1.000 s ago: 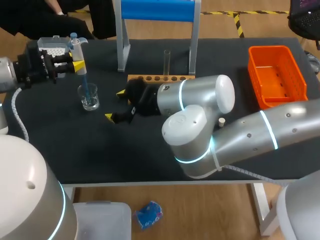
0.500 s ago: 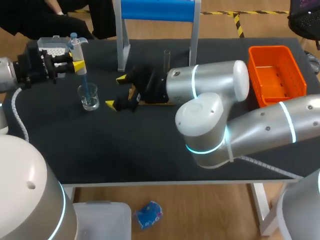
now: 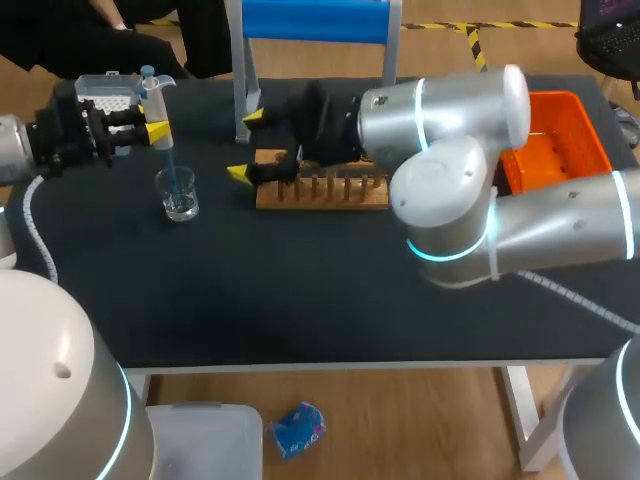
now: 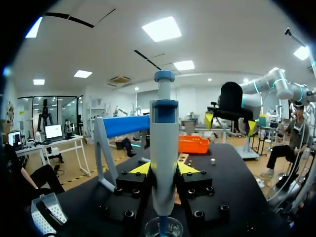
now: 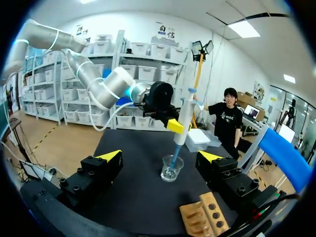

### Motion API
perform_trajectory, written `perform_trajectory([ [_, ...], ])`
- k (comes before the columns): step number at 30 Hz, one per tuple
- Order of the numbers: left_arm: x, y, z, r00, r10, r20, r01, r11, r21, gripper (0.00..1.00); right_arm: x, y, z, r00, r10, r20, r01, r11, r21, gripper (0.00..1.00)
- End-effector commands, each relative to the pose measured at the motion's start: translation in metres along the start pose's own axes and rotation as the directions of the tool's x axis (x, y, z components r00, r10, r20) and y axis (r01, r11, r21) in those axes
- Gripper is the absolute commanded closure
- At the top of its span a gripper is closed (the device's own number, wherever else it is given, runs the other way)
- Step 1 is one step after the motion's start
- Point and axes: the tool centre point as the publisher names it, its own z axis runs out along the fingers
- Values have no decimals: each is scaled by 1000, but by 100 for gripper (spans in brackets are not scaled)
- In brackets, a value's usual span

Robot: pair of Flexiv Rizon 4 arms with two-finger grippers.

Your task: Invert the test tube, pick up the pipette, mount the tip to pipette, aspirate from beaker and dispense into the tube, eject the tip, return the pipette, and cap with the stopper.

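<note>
**Left end effector** (image 3: 150,130). Clamped from two sides on the white pipette with blue plunger knob (image 4: 163,148). Held upright above the worktop, presumably to keep the barrel vertical for a clean draw. Blue pipette tip (image 3: 172,172) mounted and lowered into the small clear glass beaker (image 3: 181,200), directly under the fingers. Judged to be the aspirating step, with the tip kept inside the glass to reach the liquid. Plunger knob left free above the fingers, probably for pressing.

**Right end effector** (image 3: 247,146). Yellow-tipped fingers wide apart, nothing between them. Turned sideways, facing the beaker and pipette across bare worktop, as seen in the right wrist view. Hovering over the left end of the light wooden tube rack with a row of round holes (image 3: 330,190). Possibly placed to reach the plunger or the rack; purpose not clear from here.

**Test tube.** Not made out in any view; likely hidden behind the right arm above the rack.

**Black worktop** (image 3: 250,290).
- Clear plastic tip box (image 3: 105,90): just behind the left end effector, close at hand for tip mounting.
- Blue-barred stand on grey uprights (image 3: 310,20): at the back, behind the rack, apparently the pipette's resting place.
- Orange plastic basket (image 3: 565,150): at the far right, partly behind the right arm, likely for ejected tips.
- Small pale plug (image 4: 212,160): perhaps the stopper, lying alone near the rack, seen only from the left wrist.
</note>
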Motion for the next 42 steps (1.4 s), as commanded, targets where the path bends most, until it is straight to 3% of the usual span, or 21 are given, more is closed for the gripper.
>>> perform_trajectory([
  [1, 0, 0, 0, 1000, 2, 3, -2, 1000, 1, 100, -13, 12, -25, 953, 15, -303, 16, 995, 99, 0],
  [6, 0, 0, 0, 1000, 2, 3, -2, 1000, 1, 100, -22, 26, -22, 930, 19, -366, 14, 996, 86, 0],
  [15, 0, 0, 0, 1000, 2, 3, -2, 1000, 1, 100, -25, 55, -13, 913, -9, -409, 50, 995, 90, 0],
  [34, 0, 0, 0, 1000, 2, 3, -2, 1000, 1, 100, -25, 55, -13, 913, -9, -409, 50, 995, 90, 0],
  [42, 0, 0, 0, 1000, 2, 3, -2, 1000, 1, 100, -39, 67, 3, 911, -38, -411, 78, 994, 81, 0],
])
